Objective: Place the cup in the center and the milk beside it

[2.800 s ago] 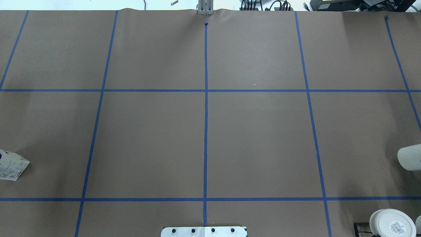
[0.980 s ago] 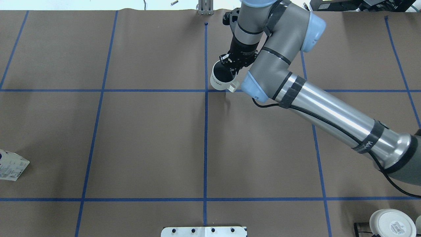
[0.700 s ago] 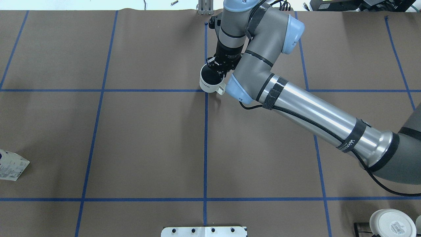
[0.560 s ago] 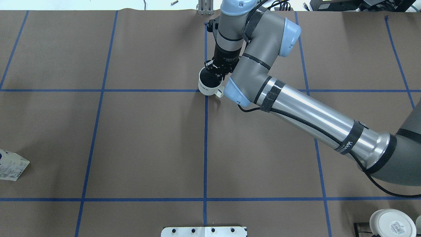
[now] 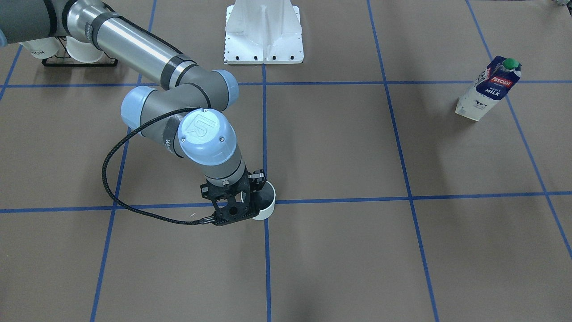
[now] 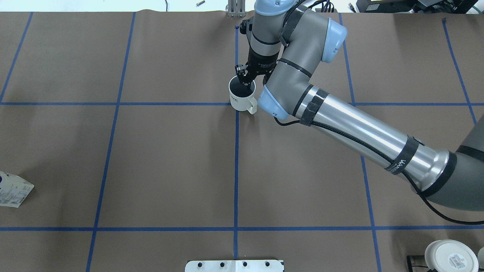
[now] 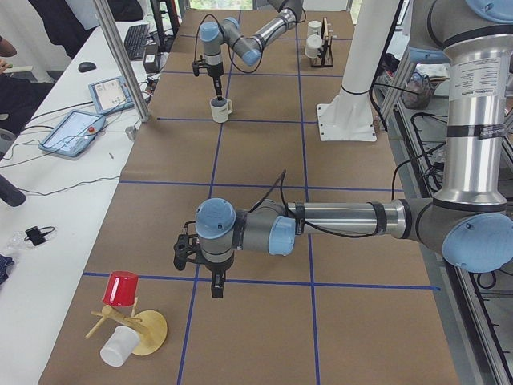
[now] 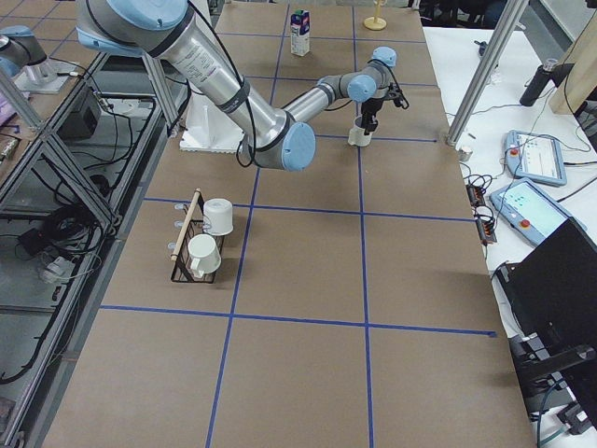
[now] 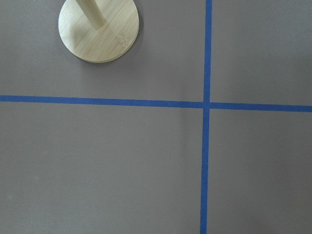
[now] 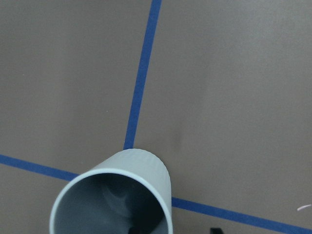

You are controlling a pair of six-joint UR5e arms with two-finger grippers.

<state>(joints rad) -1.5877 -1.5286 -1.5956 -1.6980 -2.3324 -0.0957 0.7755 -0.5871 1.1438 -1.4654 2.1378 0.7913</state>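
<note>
The table (image 6: 170,166), brown paper with a grid of blue tape, fills every view. The right arm (image 6: 359,132) comes in from the lower right of the overhead view and reaches to the upper centre. Its shoulder is cut off at the frame edge. The left arm (image 7: 345,218) shows only in the left side view, stretched across the foreground.

The mug rack (image 8: 191,245) is partly covered by the right arm in the upper left of the front view. The wooden stand (image 7: 136,333) sits in the lower left of the left side view. The left wrist view cuts off all but its round base.

The milk carton (image 5: 488,89) stands upright in the upper right of the front view, well apart from the cup. In the overhead view only one corner shows at the left edge.

The cup (image 6: 241,99) stands on a tape crossing in the upper centre. It has dark letters on its side, too small to read. In the front view the black wrist hides about half of it.

The right gripper (image 6: 245,80) is opening its fingers at the cup's far rim. They do not clamp the wall.

The left gripper (image 7: 215,287) points down over a tape line, and I cannot tell how its fingers stand.
</note>
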